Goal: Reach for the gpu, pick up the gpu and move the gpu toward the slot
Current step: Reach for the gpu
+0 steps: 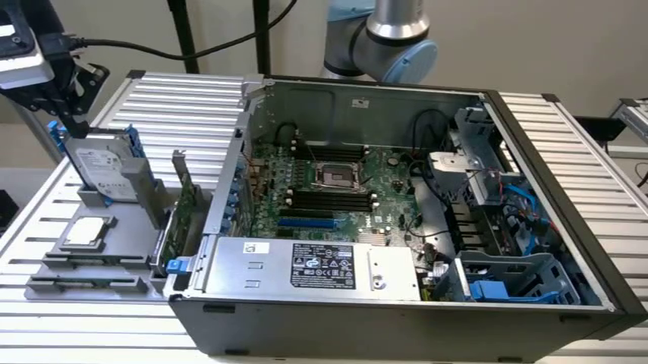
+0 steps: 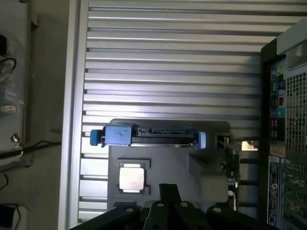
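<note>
We reckon the gpu (image 1: 184, 208) is light, stiff, fragile; grab its upper edge. Can't tell if our gripper (image 1: 73, 121) is apart or together.

Tight: gpu (image 1: 185, 212) between hard drive (image 1: 106, 163) and case (image 1: 385, 334)

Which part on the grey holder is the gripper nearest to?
The silver-and-blue hard drive standing upright; the gripper is at its top edge. The flat cpu chip and the green gpu beside the case are farther off.
</note>
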`<state>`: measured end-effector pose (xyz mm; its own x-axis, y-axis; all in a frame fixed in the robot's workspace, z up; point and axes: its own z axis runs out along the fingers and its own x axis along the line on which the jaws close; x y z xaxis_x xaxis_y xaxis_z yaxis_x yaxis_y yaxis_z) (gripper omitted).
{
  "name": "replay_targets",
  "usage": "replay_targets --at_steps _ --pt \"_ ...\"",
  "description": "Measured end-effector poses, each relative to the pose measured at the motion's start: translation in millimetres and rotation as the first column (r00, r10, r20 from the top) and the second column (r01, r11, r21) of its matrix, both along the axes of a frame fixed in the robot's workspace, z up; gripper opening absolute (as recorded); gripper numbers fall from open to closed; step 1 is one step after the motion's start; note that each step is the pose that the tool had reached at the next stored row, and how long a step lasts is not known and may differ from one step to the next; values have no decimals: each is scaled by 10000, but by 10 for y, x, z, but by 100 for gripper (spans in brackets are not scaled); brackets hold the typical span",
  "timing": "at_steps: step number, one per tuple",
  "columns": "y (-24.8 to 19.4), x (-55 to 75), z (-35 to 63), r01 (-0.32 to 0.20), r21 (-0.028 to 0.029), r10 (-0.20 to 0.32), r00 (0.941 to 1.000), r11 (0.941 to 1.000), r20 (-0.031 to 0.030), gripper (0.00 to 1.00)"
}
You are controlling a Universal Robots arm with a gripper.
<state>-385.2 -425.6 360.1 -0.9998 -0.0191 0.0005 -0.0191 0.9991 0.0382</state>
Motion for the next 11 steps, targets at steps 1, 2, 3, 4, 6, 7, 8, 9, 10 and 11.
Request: replay_targets --at_steps 1,2,3,4,6,7,8,9,10,11 --pt "-27 34 -4 -1 0 1 10000 10000 0 11" --pt "-50 70 -8 1 -1 -1 10000 10000 -1 11" --pt "-70 110 -14 1 0 -1 10000 10000 -1 11" --pt "-89 155 -20 0 0 0 10000 10000 0 11" --pt "-122 245 -30 0 0 0 10000 10000 0 11" --pt "-137 290 -35 0 -1 0 10000 10000 -1 11" --pt "-153 336 -41 0 0 0 10000 10000 -1 11" --pt "-169 381 -48 -1 0 1 10000 10000 -1 11" --pt "-184 426 -54 -1 0 1 10000 10000 0 11" --pt "-201 475 -61 0 0 0 10000 10000 0 11"
